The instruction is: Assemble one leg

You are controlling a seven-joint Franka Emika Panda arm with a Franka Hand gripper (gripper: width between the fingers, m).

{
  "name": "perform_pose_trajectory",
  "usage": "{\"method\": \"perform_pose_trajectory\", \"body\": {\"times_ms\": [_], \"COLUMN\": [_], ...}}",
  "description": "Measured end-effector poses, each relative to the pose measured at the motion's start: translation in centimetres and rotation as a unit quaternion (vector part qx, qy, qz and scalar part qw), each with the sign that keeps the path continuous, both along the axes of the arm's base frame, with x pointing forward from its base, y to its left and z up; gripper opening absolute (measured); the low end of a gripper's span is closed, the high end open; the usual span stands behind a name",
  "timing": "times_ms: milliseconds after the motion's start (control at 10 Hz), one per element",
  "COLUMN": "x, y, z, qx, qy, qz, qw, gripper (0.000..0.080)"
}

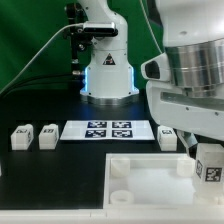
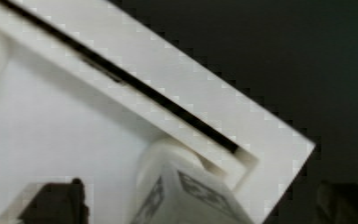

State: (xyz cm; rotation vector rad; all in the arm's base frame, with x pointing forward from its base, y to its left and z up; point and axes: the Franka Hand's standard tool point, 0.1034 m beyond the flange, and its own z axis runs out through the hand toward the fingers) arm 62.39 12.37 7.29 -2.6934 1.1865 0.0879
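Note:
A leg (image 1: 208, 166), a chunky white block with a marker tag, stands at the near right corner of the large white tray-like part (image 1: 140, 182). My gripper (image 1: 204, 156) is right over it. In the wrist view the leg (image 2: 186, 192) sits at the tray's corner (image 2: 247, 135). It lies midway between my gripper's (image 2: 197, 206) two dark fingers (image 2: 51, 204), with a gap showing on each side, so the jaws stand open around it. Two more legs (image 1: 20, 137) (image 1: 47, 136) lie at the exterior view's left. Another leg (image 1: 168, 138) is partly hidden behind the arm.
The marker board (image 1: 105, 130) lies flat in the middle, in front of the robot's base (image 1: 106, 75). The arm's bulky wrist (image 1: 195, 70) fills the exterior view's right. Cables hang at the back left. A green backdrop stands behind.

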Motion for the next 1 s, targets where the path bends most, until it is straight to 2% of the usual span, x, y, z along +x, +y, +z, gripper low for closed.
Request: {"method": "perform_pose_trajectory", "body": {"times_ms": [200, 300, 400, 500, 600, 700, 800, 900, 1000], "x": [-0.1, -0.1, 0.2, 0.3, 0.4, 0.4, 0.4, 0.4, 0.4], "y": [-0.3, -1.0, -1.1, -1.2, -1.2, -1.2, -1.2, -1.1, -1.0], "z": [-0.1, 0.0, 0.3, 0.4, 0.2, 0.2, 0.2, 0.2, 0.2], "qx": [-0.008, -0.028, -0.034, -0.033, -0.034, -0.034, -0.034, -0.033, -0.032], "qy": [-0.018, -0.022, -0.034, -0.043, -0.045, -0.045, -0.043, -0.035, -0.025], "qz": [0.108, 0.213, 0.28, 0.324, 0.316, 0.316, 0.308, 0.262, 0.203], "qw": [0.994, 0.976, 0.959, 0.944, 0.947, 0.947, 0.95, 0.964, 0.978], "gripper": [0.0649, 0.0649, 0.0649, 0.0649, 0.064, 0.044, 0.044, 0.0291, 0.0291]}}
